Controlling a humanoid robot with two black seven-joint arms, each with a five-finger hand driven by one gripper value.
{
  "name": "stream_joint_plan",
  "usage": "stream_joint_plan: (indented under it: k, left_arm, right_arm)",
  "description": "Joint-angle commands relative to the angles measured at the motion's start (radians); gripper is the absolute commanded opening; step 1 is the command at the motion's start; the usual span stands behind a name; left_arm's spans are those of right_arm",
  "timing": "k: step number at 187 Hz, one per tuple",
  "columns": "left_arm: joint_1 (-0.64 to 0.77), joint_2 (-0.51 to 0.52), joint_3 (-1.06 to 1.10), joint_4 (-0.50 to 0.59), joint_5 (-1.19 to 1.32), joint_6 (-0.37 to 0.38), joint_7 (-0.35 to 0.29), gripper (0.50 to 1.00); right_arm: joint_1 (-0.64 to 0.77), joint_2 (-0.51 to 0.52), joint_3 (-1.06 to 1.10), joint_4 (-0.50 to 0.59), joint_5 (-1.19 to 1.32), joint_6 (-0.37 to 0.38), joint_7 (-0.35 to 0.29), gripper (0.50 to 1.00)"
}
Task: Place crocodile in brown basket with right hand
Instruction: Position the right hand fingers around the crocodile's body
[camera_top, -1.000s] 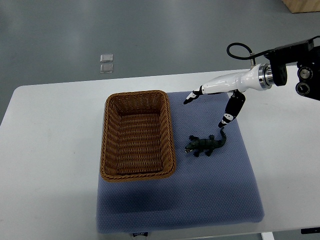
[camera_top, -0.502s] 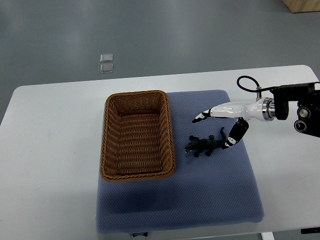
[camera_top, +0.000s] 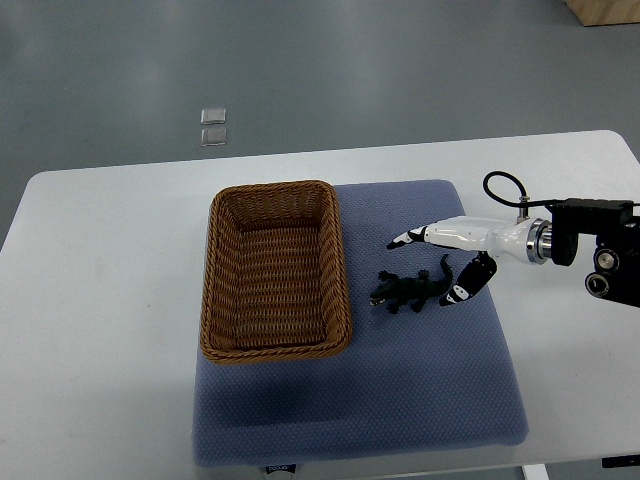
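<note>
- White table (camera_top: 100, 300): the whole work area is carried on it, and most of its bare surface lies well to the left of the fingers.
- Brown basket (camera_top: 275, 188): a woven rectangular basket is set to the left of the outstretched fingertip, near it but apart from it.
- Blue mat (camera_top: 400, 400): it is spread beneath the fingers and the crocodile, and the basket is set on its left part.
- Crocodile (camera_top: 410, 289): the dark toy is laid flat on the mat, outside the basket, between the long finger and the thumb. Its head is turned toward the basket and its tail toward the thumb.
- Right hand (camera_top: 465, 240): its arm is seen coming in from the right edge.
  - The fingers (camera_top: 405, 240) are spread apart and nothing is gripped.
  - One finger is stretched along the far side of the crocodile.
  - The thumb (camera_top: 468, 285) is bent down just beside the tail; contact cannot be determined.
</note>
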Motion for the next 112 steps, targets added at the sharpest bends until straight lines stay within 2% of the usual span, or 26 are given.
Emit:
stream_joint_plan:
  k: [1, 112]
  left_arm:
    - [0.0, 0.0, 0.0, 0.0, 0.0, 0.0, 0.0, 1.0]
    - [0.0, 0.0, 0.0, 0.0, 0.0, 0.0, 0.0, 1.0]
  right_arm:
    - [-0.015, -0.001, 0.0, -0.008, -0.009, -0.01, -0.001, 0.903]
    - [-0.049, 0.013, 0.0, -0.014, -0.035, -0.059, -0.001, 0.846]
